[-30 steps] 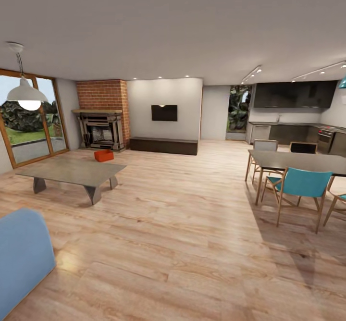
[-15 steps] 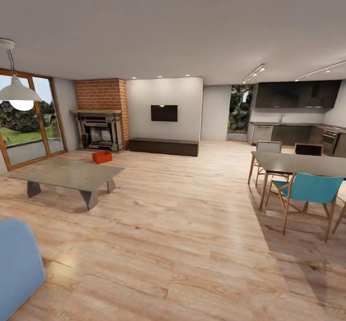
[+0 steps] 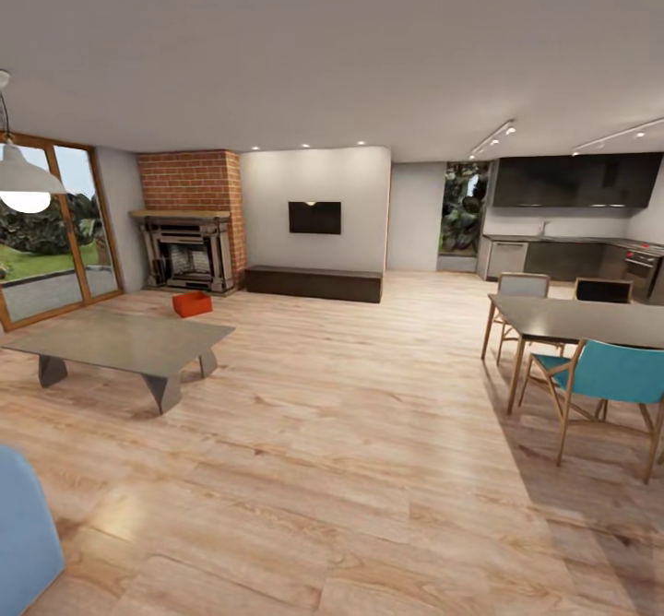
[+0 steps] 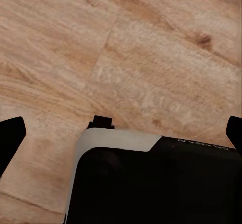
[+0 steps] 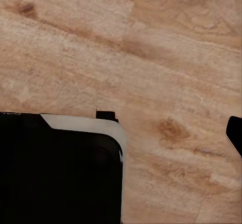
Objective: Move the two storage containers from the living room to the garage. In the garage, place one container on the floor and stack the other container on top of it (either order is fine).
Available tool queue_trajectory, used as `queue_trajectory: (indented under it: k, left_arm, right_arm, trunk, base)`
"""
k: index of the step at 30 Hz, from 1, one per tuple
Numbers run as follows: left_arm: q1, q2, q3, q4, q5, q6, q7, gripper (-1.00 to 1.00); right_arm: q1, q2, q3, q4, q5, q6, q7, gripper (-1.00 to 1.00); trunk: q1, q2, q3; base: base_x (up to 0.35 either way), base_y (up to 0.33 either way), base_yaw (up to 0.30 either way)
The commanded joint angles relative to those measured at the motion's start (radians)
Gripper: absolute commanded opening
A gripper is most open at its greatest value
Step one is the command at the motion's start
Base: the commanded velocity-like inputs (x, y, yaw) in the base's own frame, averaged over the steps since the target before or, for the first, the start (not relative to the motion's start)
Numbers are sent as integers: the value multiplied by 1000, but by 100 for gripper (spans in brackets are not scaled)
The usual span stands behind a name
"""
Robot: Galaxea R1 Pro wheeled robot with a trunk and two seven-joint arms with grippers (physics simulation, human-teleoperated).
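View panned right, camera moving; red bin [image 3: 192, 303] by fireplace [image 3: 187, 252], I'd drive straight there. Left claw [image 4: 121, 133] wide; right claw can't tell.

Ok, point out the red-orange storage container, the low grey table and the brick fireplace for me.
storage container [image 3: 192, 303], head view, on its front wall.
low grey table [image 3: 120, 339], head view, on the bare tabletop.
brick fireplace [image 3: 189, 181], head view, on the brick face above the mantel.
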Motion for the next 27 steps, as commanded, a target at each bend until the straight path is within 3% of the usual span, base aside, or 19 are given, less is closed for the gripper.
queue_trajectory:
  k: [1, 27]
  left_arm:
    - [-1, 0, -9, 1, 9, -3, 0, 100]
    - [-1, 0, -9, 0, 9, -5, 0, 100]
  right_arm:
    - [-2, 0, 8, 3, -1, -4, -6, 100]
    - [-1, 8, 6, 3, 3, -3, -5, 100]
  trunk:
    - [1, -1, -2]
    - [1, -1, -2]
  base:
    - [323, 0, 0]
    - [323, 0, 0]
